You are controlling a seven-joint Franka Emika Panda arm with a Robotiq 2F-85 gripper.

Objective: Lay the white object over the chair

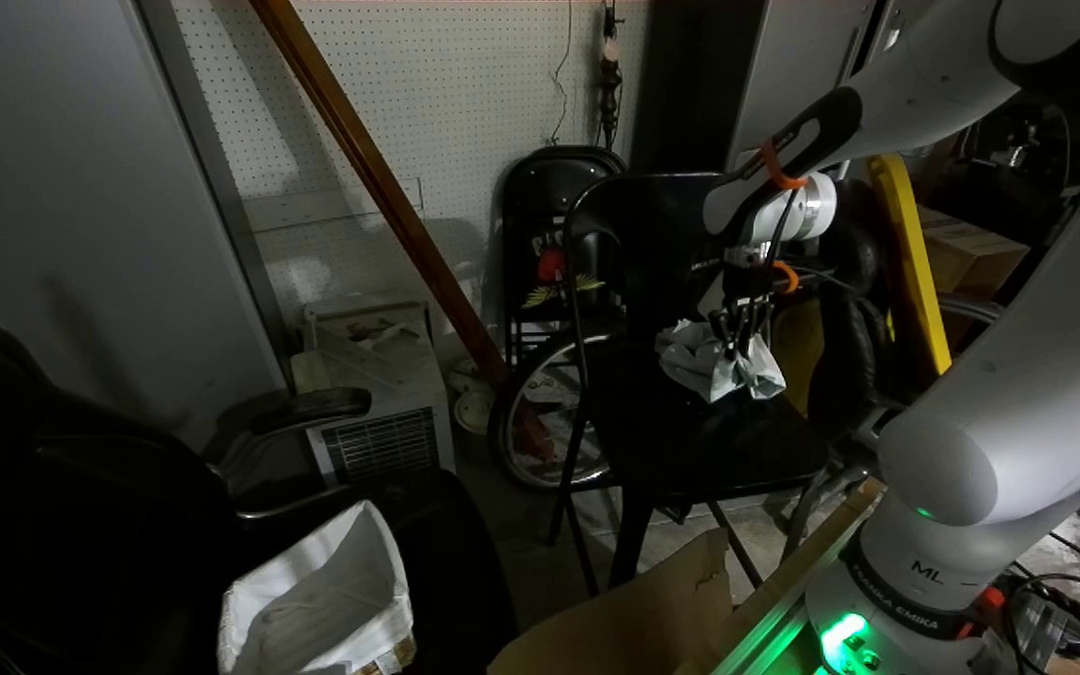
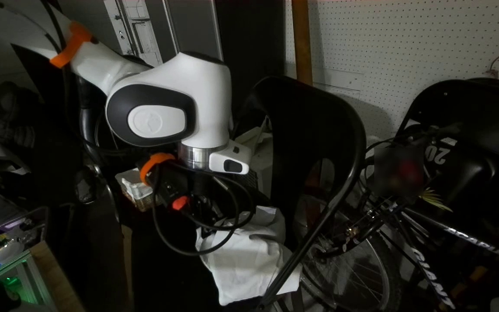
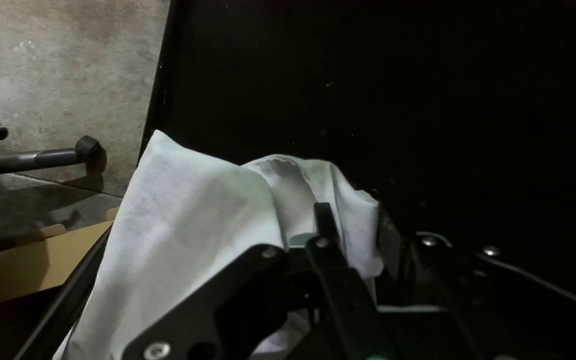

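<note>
The white cloth (image 1: 687,361) is limp and bunched over the seat of the black chair (image 1: 718,450). In an exterior view the cloth (image 2: 249,264) spreads at the side of the seat below the chair's back (image 2: 319,117). My gripper (image 1: 740,347) points down above the seat, in front of the chair's back. In the wrist view the gripper (image 3: 355,225) has its fingers close together with a bunched fold of the cloth (image 3: 188,205) between them. The cloth reaches the edge of the dark seat (image 3: 318,90). The fingertips are hidden in an exterior view.
A white-lined bin (image 1: 315,609) sits on a black armchair at the front left. A cardboard flap (image 1: 634,619) stands before the chair. A bicycle (image 2: 362,264) and folded black chairs (image 2: 470,112) are behind it. A yellow bar (image 1: 910,262) leans beside it.
</note>
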